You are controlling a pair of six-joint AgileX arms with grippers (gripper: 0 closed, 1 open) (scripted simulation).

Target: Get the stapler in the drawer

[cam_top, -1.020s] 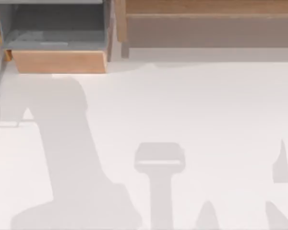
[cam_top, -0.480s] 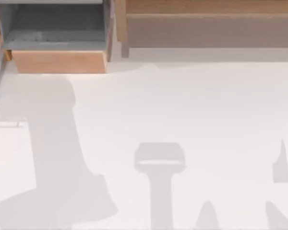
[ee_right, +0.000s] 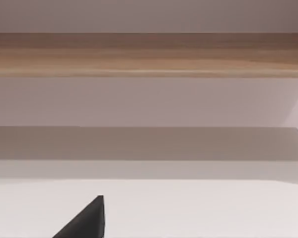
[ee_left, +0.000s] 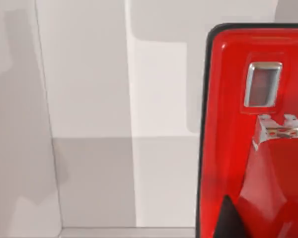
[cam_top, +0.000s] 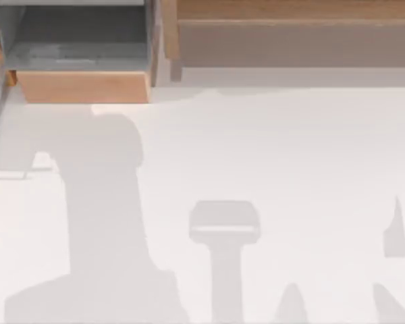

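Top view: white table [cam_top: 290,148]; drawer [cam_top: 81,40] at the far left corner, pulled open, with grey inner walls and floor and its tan front panel [cam_top: 84,86] facing the near edge. Just beside it, along the far edge and running to the right edge, is a longer wooden unit [cam_top: 290,34] with a beige-grey recess. A broad arm shadow [cam_top: 101,202] lies on the table's left part, its upper end near the front panel, and smaller shadows lie along the near edge at the centre and right. Left wrist view: the stapler [ee_left: 238,99], glossy red with a dark rim, hangs close under the camera, clear of the pale surface beyond it. It carries a small silver-framed window [ee_left: 262,84] and a small metal clip [ee_left: 278,126]. The left gripper [ee_left: 229,220] pinches the stapler, one dark fingertip lying against its red body. How the stapler stands relative to the drawer cannot be told. Right wrist view: the right gripper [ee_right: 87,220] sits low over the table, facing the wooden unit [ee_right: 149,54]; whether it is spread or closed cannot be told.
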